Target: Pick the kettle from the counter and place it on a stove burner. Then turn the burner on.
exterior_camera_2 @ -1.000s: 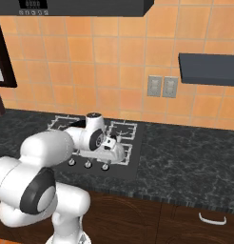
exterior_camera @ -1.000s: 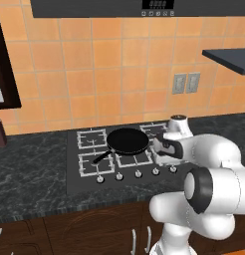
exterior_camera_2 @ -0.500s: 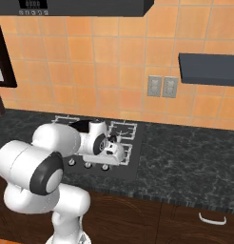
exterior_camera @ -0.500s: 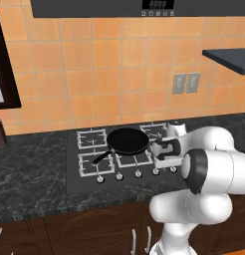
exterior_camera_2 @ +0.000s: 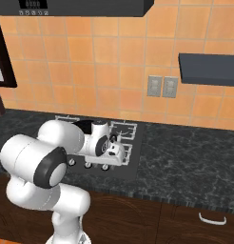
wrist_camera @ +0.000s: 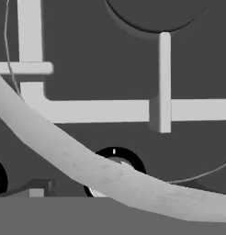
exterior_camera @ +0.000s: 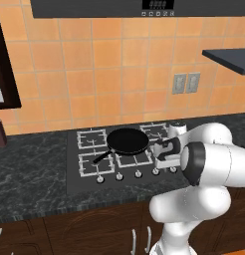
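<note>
fingers (exterior_camera: 162,152) spread wide, low over right front stove burner (exterior_camera: 162,157) by knobs (exterior_camera: 138,174); kettle (exterior_camera: 177,129) just behind on cooktop; frying pan (exterior_camera: 127,141) left

The white arm bends forward from its base and reaches low. Its end effector (exterior_camera: 163,151) points downward, with the jaws spread wide and nothing between them.
</note>
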Tool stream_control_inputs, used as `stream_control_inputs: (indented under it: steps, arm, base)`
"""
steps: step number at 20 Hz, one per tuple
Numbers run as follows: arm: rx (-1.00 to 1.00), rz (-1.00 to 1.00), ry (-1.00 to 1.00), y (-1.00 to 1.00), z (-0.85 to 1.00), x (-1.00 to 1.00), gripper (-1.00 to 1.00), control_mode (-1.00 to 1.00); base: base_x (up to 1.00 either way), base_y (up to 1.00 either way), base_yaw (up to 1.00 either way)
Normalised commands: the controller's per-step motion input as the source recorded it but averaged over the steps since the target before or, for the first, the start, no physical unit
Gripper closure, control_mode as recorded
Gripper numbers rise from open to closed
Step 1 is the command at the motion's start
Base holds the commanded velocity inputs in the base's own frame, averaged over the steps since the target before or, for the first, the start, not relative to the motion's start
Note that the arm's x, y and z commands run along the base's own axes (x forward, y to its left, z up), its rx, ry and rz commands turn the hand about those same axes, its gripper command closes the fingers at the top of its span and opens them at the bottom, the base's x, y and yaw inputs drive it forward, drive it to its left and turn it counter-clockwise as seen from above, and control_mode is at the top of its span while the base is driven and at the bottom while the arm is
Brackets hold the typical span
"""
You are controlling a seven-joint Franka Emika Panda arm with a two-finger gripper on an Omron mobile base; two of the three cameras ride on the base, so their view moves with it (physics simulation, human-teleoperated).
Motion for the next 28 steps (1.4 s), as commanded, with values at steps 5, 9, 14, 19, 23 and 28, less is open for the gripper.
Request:
stream_control_inputs:
  steps: [5, 9, 14, 19, 23, 28]
  arm:
    - [0.0, 0.0, -0.08, 0.0, 0.0, 0.01, -1.0, -1.0]
    - [0.0, 0.0, -0.05, 0.0, -0.03, 0.01, -1.0, -1.0]
    - [0.0, 0.0, 0.0, 0.0, 0.0, 0.0, 1.0, -1.0]
    - [0.0, 0.0, 0.0, 0.0, 0.0, 0.0, 1.0, -1.0]
    - [0.0, 0.03, -0.03, 0.0, 0.0, -0.09, 1.0, -1.0]
    - [0.0, 0.25, -0.17, -0.05, 0.0, -0.2, 1.0, -1.0]
  base:
    - [0.0, 0.0, 0.0]
    - [0.0, 0.0, 0.0]
    - [0.0, 0.0, 0.0]
    - [0.0, 0.0, 0.0]
    - [0.0, 0.0, 0.0]
    - [0.0, 0.0, 0.0]
